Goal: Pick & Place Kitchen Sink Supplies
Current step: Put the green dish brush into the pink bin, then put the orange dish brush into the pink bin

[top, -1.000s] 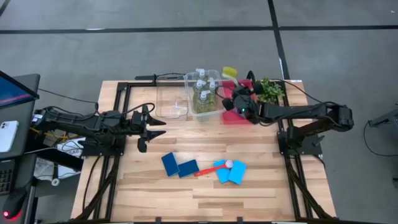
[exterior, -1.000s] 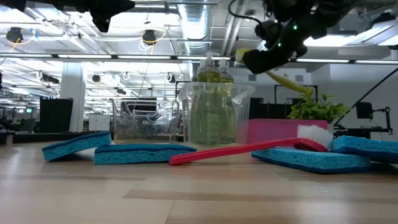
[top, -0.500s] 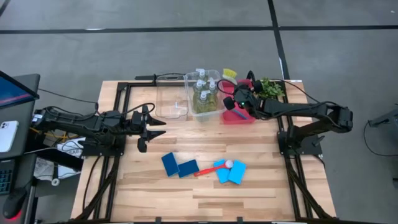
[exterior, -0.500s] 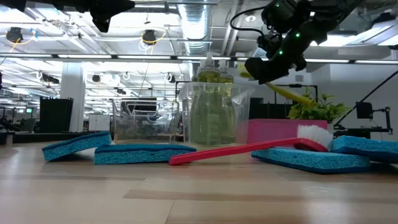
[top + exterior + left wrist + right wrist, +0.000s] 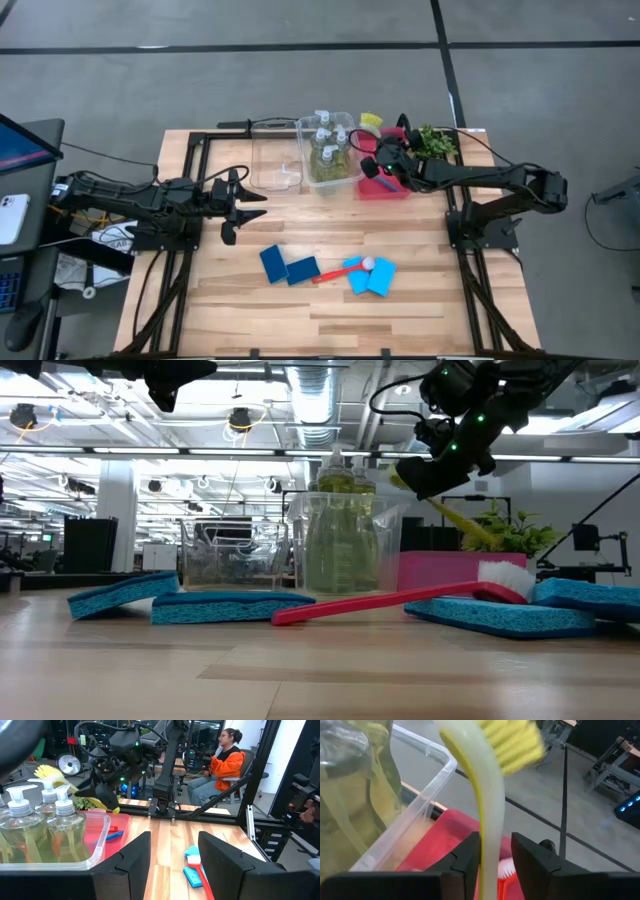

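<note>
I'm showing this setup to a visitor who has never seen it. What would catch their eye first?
Probably the right gripper at the far side of the table, holding a yellow brush between its fingers above the red tray. Beside the tray, a clear bin holds bottles of yellow-green liquid. Nearer, blue sponges and a red brush lie on the wood, while the left gripper waits open at the table's left side.

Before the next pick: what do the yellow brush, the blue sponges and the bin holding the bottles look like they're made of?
Yellow brush: looks like glossy molded plastic, with a smooth, shiny handle and stiff yellow bristles.
Blue sponges: probably soft foam, with a matte, rough-textured surface and one slab sagging over another.
Bin: clear, thin plastic, likely rigid; the bottles show through its walls.
</note>
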